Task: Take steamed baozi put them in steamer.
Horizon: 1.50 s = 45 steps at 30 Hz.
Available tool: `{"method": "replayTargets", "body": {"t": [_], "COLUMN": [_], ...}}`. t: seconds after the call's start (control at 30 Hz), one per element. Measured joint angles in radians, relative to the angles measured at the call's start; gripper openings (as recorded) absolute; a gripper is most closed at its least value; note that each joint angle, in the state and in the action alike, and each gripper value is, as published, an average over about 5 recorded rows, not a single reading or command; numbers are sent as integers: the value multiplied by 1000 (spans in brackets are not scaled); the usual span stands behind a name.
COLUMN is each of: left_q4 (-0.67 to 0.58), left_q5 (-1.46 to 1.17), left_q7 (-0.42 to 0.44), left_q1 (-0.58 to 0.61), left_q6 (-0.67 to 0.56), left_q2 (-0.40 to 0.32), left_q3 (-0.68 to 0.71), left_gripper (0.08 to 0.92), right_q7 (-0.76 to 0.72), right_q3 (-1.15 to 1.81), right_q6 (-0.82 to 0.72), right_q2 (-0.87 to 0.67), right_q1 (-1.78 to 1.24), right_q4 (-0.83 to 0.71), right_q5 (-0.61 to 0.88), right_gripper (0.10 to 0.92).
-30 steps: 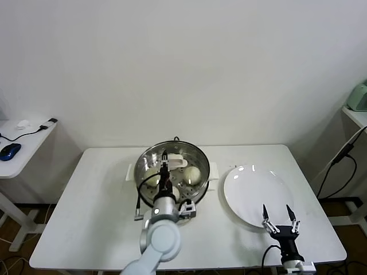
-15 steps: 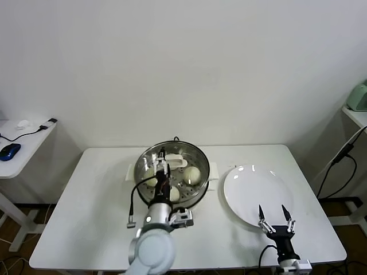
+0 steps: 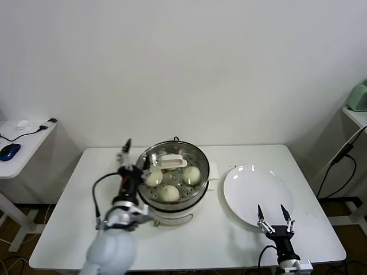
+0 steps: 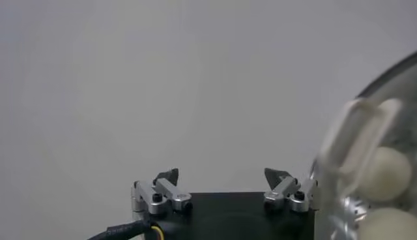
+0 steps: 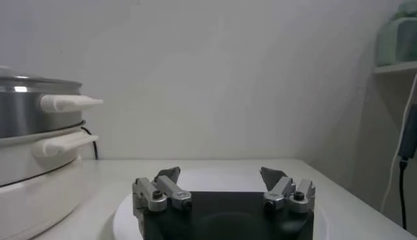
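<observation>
The steamer (image 3: 200,157), a shiny steel pot on a white base, stands mid-table. Three baozi show on its perforated tray: one on the left (image 3: 153,176), one on the right (image 3: 191,175), one at the front (image 3: 169,193). My left gripper (image 3: 136,153) hangs open and empty just above the pot's left rim. In the left wrist view that gripper (image 4: 222,175) faces bare wall, with the steamer (image 4: 404,111) and two baozi (image 4: 384,173) off to one side. My right gripper (image 3: 274,213) is open and empty over the white plate's near edge, also open in its own view (image 5: 220,173).
An empty white plate (image 3: 255,192) lies right of the steamer. A side table on the left carries a blue mouse (image 3: 8,150). On the right, a shelf holds a green device (image 3: 358,96) and a black cable (image 3: 344,154) hangs down. In the right wrist view the steamer (image 5: 32,104) stands at the left.
My left gripper has opened, lifted away from the steamer's clear lid and swung to the pot's left side, clearing the view of the baozi inside. The right gripper has shifted slightly to the left.
</observation>
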Motion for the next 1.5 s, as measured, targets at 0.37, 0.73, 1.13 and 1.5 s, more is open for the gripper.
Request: {"method": "replayTargets", "body": {"t": [0.37, 0.73, 1.13, 1.5], "left_q4": [86, 294, 382, 395], "left_q5": [-728, -1161, -1281, -1309], "left_q7": [-10, 32, 44, 58], "left_q1": [141, 196, 239, 256], "left_q6": [-270, -470, -575, -625], "left_q2": [52, 50, 35, 31], "left_q3": [-360, -437, -458, -461], "left_gripper": [823, 823, 823, 823], "right_q7": [1, 4, 1, -2], "right_q3": [5, 1, 0, 0], "right_q6": [0, -2, -7, -5], "right_q2": [-4, -5, -7, -7], "right_q1": [2, 1, -3, -5], "right_q4": [9, 6, 8, 8], "right_q5": [3, 3, 3, 5], "right_gripper": [823, 823, 823, 823]}}
